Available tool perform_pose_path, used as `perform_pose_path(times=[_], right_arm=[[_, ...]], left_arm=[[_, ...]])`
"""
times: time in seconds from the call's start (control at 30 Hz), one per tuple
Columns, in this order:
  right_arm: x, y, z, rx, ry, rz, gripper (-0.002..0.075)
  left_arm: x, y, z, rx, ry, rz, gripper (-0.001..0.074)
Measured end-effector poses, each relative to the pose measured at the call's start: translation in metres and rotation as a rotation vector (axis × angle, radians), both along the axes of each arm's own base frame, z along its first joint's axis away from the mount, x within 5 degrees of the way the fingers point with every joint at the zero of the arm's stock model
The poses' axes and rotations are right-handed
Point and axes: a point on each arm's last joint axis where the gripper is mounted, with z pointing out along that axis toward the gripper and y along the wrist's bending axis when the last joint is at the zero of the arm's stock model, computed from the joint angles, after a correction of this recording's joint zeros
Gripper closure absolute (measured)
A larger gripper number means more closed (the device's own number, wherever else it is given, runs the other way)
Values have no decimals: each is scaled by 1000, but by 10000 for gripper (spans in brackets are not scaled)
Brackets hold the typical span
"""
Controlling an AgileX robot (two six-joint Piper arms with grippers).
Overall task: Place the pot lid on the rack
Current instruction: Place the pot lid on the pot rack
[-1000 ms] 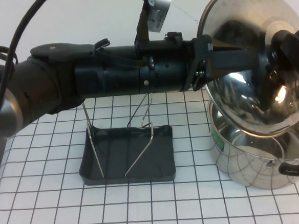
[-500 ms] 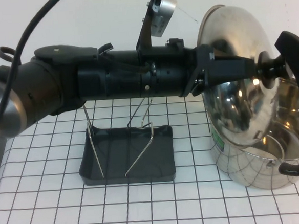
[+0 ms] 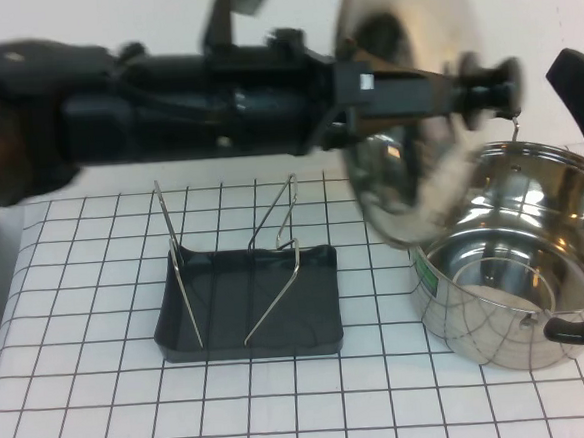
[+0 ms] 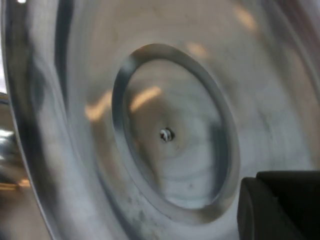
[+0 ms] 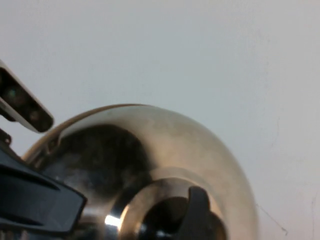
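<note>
Mirror-polished pot lid (image 3: 405, 121), black knob

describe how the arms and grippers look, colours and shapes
The left arm is a thick, black, tube-shaped body ending in the left gripper, with flat black fingers and a silver bracket on top. Only a black, curved finger of the right gripper shows at the frame's edge.

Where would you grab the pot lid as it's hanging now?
By its black knob, from the robot's right: the pot lid stands on edge, knob sticking out that way. The left end effector holds it up by the pot; the right end effector waits just beyond the knob.
</note>
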Motion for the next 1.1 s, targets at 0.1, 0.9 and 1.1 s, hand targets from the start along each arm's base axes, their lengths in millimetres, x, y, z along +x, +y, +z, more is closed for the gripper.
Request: perform_pose_path(times=[0.1, 0.9, 1.1], right_arm=[[-4, -1, 5, -13, -33, -6, 184], [-9, 2, 6, -102, -76, 27, 185], [-7, 1, -1, -141, -4, 2, 185]], left_arm=[[-11, 20, 16, 133, -90, 113, 639], [21, 27, -49, 636, 5, 299, 639], [18, 12, -65, 814, -56, 321, 639]])
